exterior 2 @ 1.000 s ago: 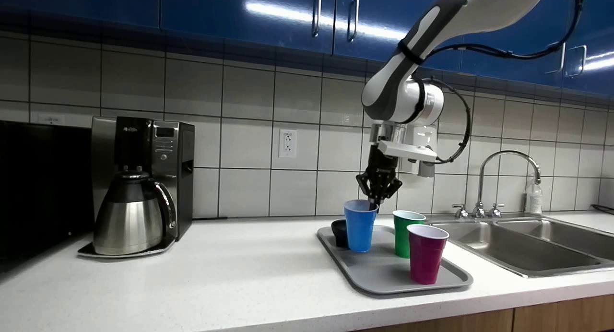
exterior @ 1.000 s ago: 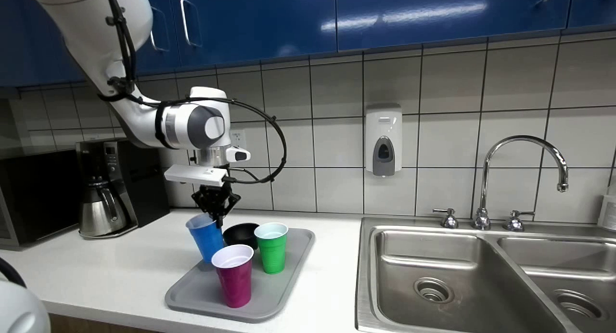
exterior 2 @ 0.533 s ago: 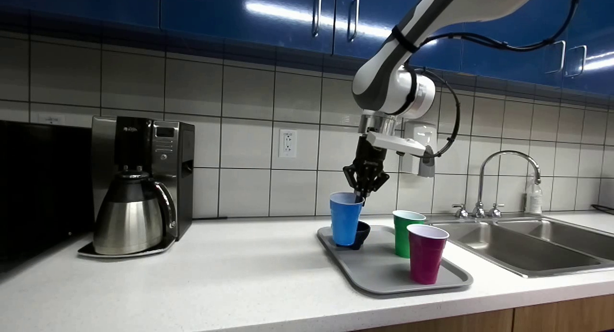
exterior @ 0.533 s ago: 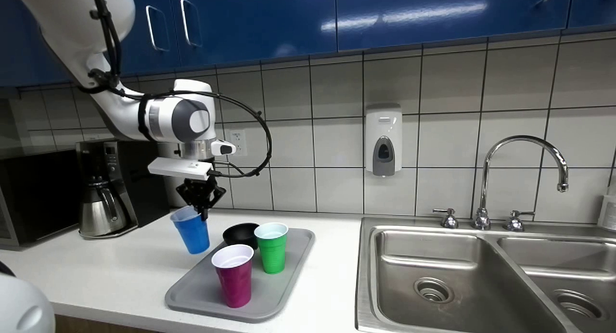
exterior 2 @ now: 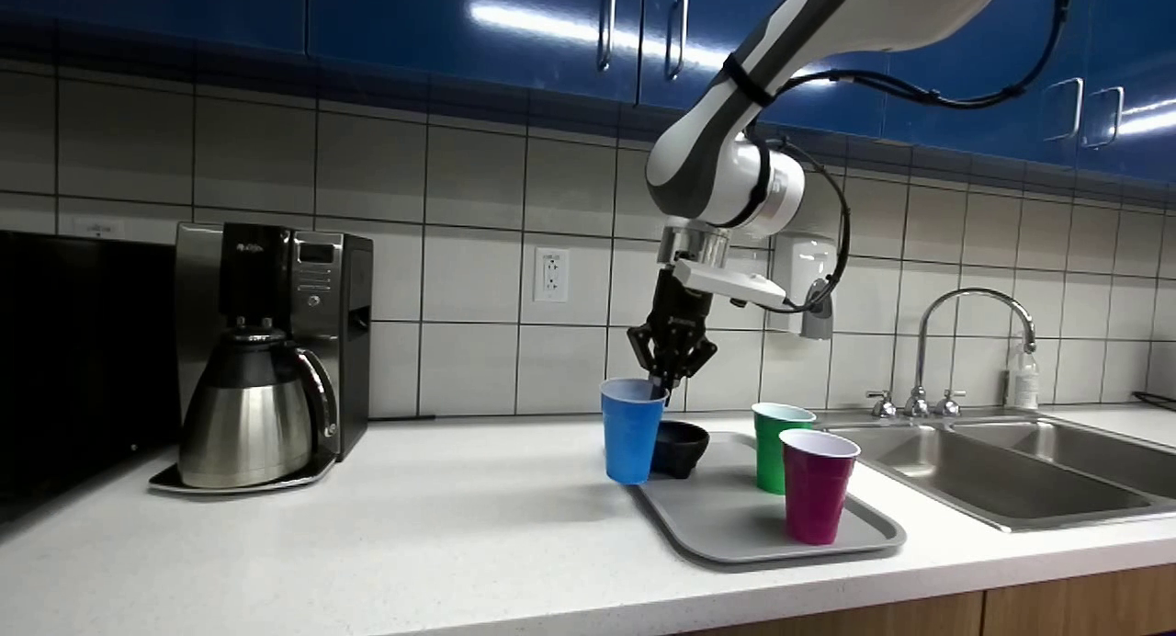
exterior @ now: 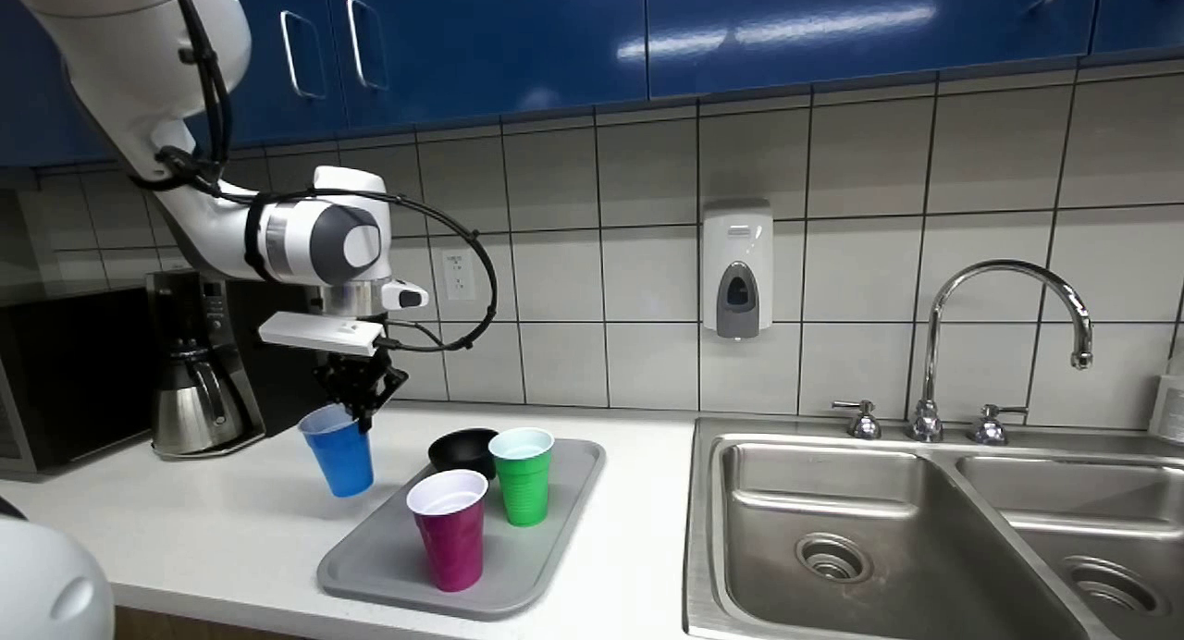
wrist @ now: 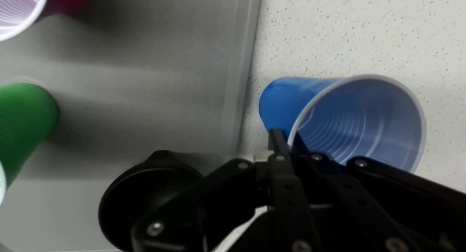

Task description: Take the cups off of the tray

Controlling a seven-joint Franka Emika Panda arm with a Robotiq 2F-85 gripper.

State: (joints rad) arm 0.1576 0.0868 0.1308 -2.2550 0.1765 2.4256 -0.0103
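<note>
Gripper [wrist: 286,134] grasping the blue cup [wrist: 346,113] by its rim, one finger inside the wall and one outside. The cup is tilted beneath the fingertips; in the wrist view its mouth opens to their right, and its base lies just beside the edge of the tray [wrist: 156,73]. One second ago the cup, held in the same way, overlapped the tray in both exterior views; now, in an exterior view, a strip of counter [exterior: 398,460] shows between the two. Gripper and cup also sit lower than half a second ago; whether the cup's base touches the counter cannot be told. The black bowl [exterior 2: 682,448], which a second ago showed to the left of the blue cup in an exterior view, now shows to its right, below the gripper. The black bowl, the green cup [exterior: 524,481] and the pink cup [exterior: 455,540] have kept their places on the tray. In the wrist view all three lie to the left of the fingertips, the black one nearest and partly covered by the gripper. In both exterior views the coffee pot [exterior 2: 253,438] stands to the left of the gripper, and the sink [exterior: 795,603] lies well off to its right.
</note>
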